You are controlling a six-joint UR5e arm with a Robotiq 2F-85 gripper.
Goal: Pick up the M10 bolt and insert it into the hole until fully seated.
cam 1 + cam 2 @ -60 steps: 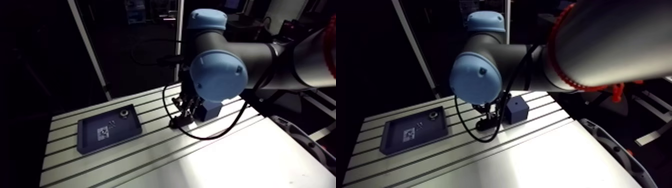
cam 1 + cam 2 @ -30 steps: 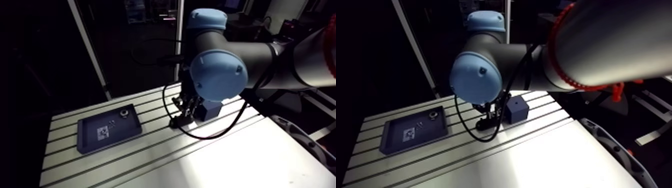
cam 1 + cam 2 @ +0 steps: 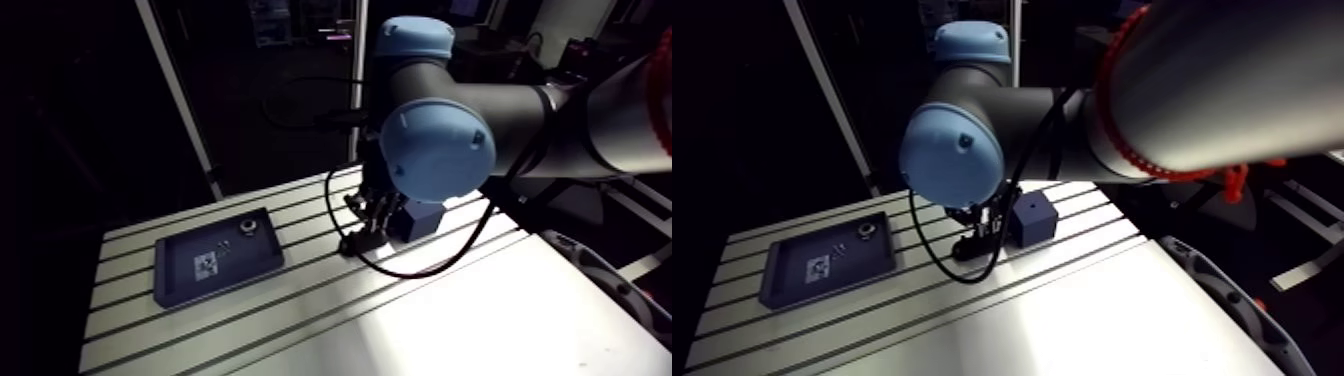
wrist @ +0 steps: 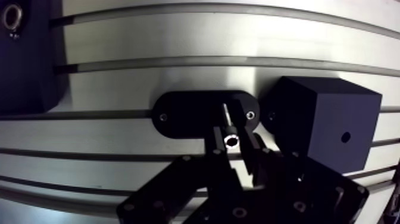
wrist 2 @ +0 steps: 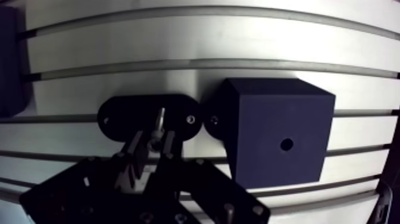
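In the wrist view my gripper (image 4: 233, 146) is shut on the M10 bolt (image 4: 228, 121). The bolt's socket head sits between the fingertips and its silvery shank points down at a black oval plate (image 4: 190, 113) bolted to the table. The shank's tip is at the middle of that plate; the hole under it is hidden. A black cube (image 4: 324, 128) with a small hole (image 4: 345, 137) in its top stands right beside the plate. In the arm view the gripper (image 3: 364, 232) hangs low over the table next to the cube (image 3: 424, 216).
A dark blue tray (image 3: 218, 258) lies on the slotted aluminium table (image 3: 300, 310), off to the side of the gripper, with a metal ring (image 3: 245, 229) and a small part in it. The tray's corner and ring (image 4: 11, 15) also show in the wrist view.
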